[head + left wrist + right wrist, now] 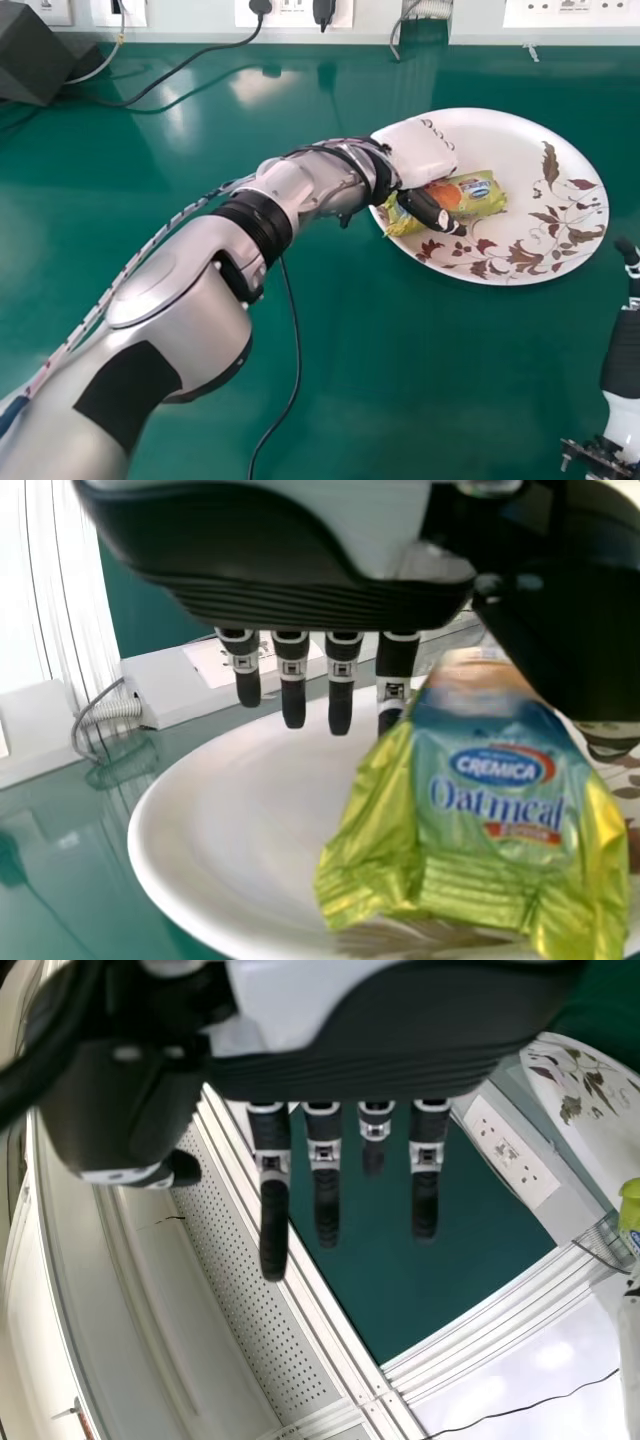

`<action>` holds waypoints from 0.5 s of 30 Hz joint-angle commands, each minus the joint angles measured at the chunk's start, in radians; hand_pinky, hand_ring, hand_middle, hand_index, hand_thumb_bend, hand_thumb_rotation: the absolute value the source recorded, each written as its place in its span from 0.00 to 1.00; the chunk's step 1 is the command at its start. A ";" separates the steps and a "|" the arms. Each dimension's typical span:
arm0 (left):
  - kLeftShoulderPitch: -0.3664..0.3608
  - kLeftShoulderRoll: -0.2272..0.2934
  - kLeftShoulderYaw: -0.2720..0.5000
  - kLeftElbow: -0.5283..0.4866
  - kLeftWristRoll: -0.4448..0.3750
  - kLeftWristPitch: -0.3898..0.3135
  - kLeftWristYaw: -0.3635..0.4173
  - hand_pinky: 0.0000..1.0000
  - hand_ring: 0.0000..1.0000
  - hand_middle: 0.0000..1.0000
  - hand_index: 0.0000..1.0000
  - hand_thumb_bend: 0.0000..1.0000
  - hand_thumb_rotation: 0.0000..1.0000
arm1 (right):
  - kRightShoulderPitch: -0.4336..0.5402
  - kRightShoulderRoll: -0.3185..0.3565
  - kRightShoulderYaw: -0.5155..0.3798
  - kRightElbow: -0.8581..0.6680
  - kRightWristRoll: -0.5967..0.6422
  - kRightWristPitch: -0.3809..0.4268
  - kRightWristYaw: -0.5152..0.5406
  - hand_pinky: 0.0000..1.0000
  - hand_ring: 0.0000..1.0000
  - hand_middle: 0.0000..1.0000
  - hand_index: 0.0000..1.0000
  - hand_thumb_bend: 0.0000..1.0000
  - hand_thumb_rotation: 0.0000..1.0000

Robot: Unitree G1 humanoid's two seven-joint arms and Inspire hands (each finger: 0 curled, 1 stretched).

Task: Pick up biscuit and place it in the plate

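Your left hand (418, 152), fingers (341, 715) straight and released, sits over the biscuit packet (482, 196), likely steadying it inside the plate (515, 150). Right hand (624, 355) idle, fingers extended.

The biscuit packet (480, 195), 1 crinkled yellow-green wrapper with a blue label, an orange patch and a crimped end, lay lengthwise between 8 and 2 o'clock over the plate's 9 o'clock side. The white plate (480, 128) sat face up on the green surface (370, 380), brown and reddish leaves running from 1 round to 7 o'clock.
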 commanded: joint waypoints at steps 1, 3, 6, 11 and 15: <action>0.046 0.007 0.013 0.009 -0.012 -0.007 -0.028 1.00 0.95 0.95 0.97 1.00 0.66 | -0.022 0.047 -0.008 0.011 -0.007 -0.018 0.005 0.60 0.71 0.73 0.66 0.67 0.01; 0.054 0.007 0.038 0.008 -0.031 -0.010 -0.039 1.00 0.96 0.97 0.98 1.00 0.66 | -0.026 0.046 -0.007 0.014 -0.004 -0.020 0.012 0.60 0.71 0.73 0.71 0.71 0.00; 0.059 0.012 0.067 0.005 -0.057 -0.016 -0.046 1.00 0.96 0.98 0.99 1.00 0.66 | -0.026 0.046 -0.007 0.014 -0.006 -0.019 0.010 0.63 0.75 0.77 0.74 0.73 0.00; 0.062 0.022 0.090 0.000 -0.074 -0.025 -0.039 1.00 0.97 0.99 1.00 1.00 0.67 | -0.027 0.046 -0.008 0.018 -0.014 -0.024 0.004 0.65 0.80 0.81 0.75 0.73 0.00; 0.065 0.030 0.103 -0.003 -0.079 -0.036 -0.031 0.99 0.97 1.00 1.00 1.00 0.68 | -0.026 0.050 -0.006 0.016 -0.018 -0.029 0.003 0.65 0.79 0.81 0.75 0.74 0.00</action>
